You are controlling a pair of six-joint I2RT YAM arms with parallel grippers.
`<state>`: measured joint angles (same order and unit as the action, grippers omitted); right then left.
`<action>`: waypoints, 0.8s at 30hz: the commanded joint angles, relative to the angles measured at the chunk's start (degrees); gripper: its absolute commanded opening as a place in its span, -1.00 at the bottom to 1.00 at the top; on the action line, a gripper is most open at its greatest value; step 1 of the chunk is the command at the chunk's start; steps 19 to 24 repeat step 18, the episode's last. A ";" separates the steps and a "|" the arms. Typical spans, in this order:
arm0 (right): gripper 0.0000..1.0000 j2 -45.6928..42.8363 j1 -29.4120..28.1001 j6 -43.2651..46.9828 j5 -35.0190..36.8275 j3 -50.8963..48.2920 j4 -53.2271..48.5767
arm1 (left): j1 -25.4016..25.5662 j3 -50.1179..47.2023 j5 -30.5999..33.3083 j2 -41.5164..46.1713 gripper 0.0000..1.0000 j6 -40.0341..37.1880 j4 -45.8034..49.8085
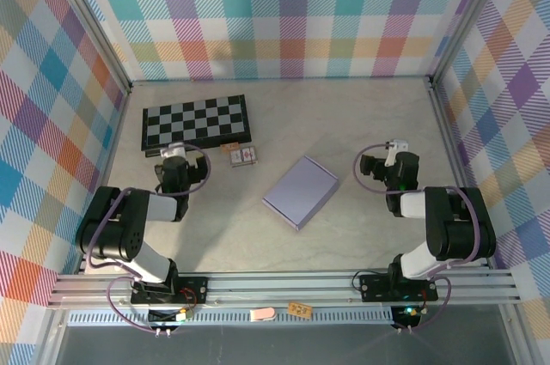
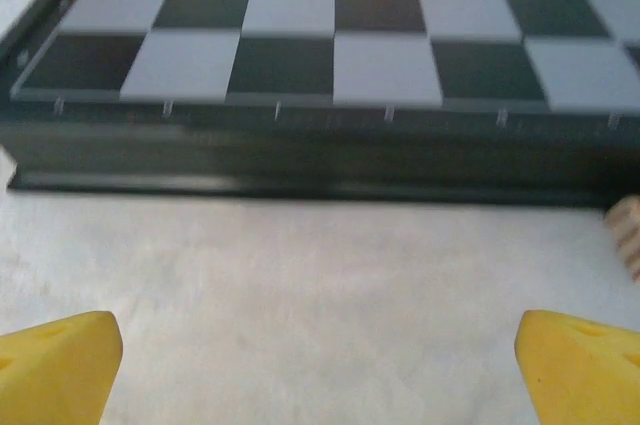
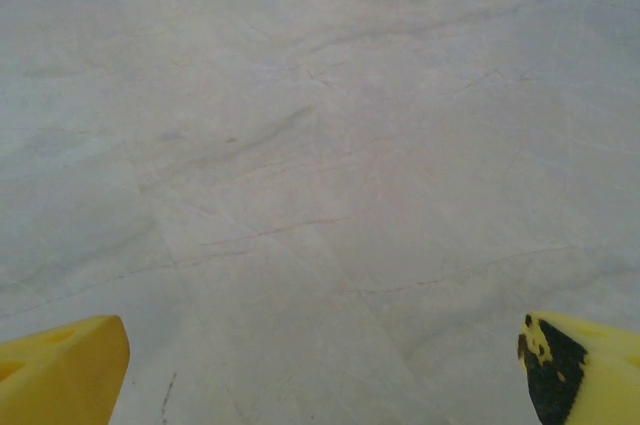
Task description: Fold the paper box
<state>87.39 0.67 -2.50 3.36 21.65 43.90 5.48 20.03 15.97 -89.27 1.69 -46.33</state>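
The paper box (image 1: 301,191) is a lavender shallow rectangle lying slantwise on the table's middle, between the two arms and touched by neither. My left gripper (image 1: 174,152) sits to its left, just in front of the checkerboard. In the left wrist view its yellow fingertips (image 2: 60,365) stand far apart over bare table, so the left gripper (image 2: 320,375) is open and holds nothing. My right gripper (image 1: 396,149) is to the right of the box. It too is open (image 3: 320,375), with only marbled tabletop between its fingertips (image 3: 62,370).
A black-and-white checkerboard (image 1: 197,121) lies at the back left; its dark front edge (image 2: 300,155) is close ahead of the left gripper. A small patterned card pack (image 1: 244,155) lies just in front of the board. Plaid walls enclose the table on three sides.
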 commanded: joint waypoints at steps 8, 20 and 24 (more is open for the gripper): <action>0.98 0.45 -1.08 2.01 -4.46 2.42 2.42 | -0.37 2.64 -1.53 -0.91 0.99 -1.43 -4.23; 0.98 0.32 -1.19 1.80 -3.22 1.23 4.69 | -0.38 2.35 -1.47 -0.87 0.99 -1.39 -4.90; 0.98 0.32 -1.19 1.80 -3.22 1.23 4.69 | -0.38 2.35 -1.47 -0.87 0.99 -1.39 -4.90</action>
